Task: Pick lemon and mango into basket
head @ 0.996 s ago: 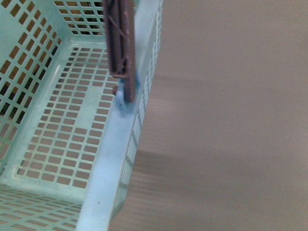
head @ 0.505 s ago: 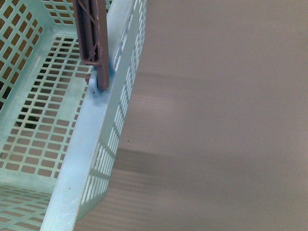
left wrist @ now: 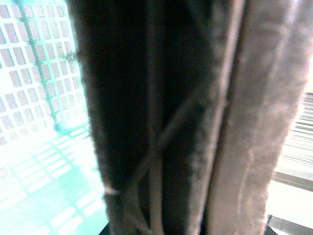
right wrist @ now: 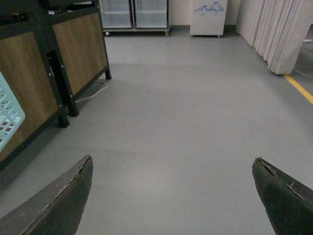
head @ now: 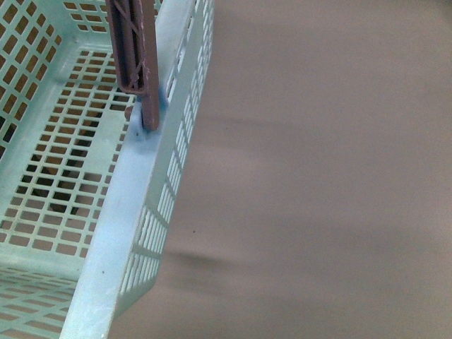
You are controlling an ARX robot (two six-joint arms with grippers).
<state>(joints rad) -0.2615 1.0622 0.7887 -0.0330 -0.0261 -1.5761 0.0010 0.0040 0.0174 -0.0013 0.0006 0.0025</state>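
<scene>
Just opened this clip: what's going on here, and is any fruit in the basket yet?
The front view looks down into the basket, with its brown handle hinged at the rim. The part of its slotted floor that shows holds no fruit, and no lemon or mango appears in any view. The left wrist camera sits right against that handle, and only the tips of that arm's gripper show. The right gripper is open and empty, aimed over bare grey floor beside wooden cabinets.
</scene>
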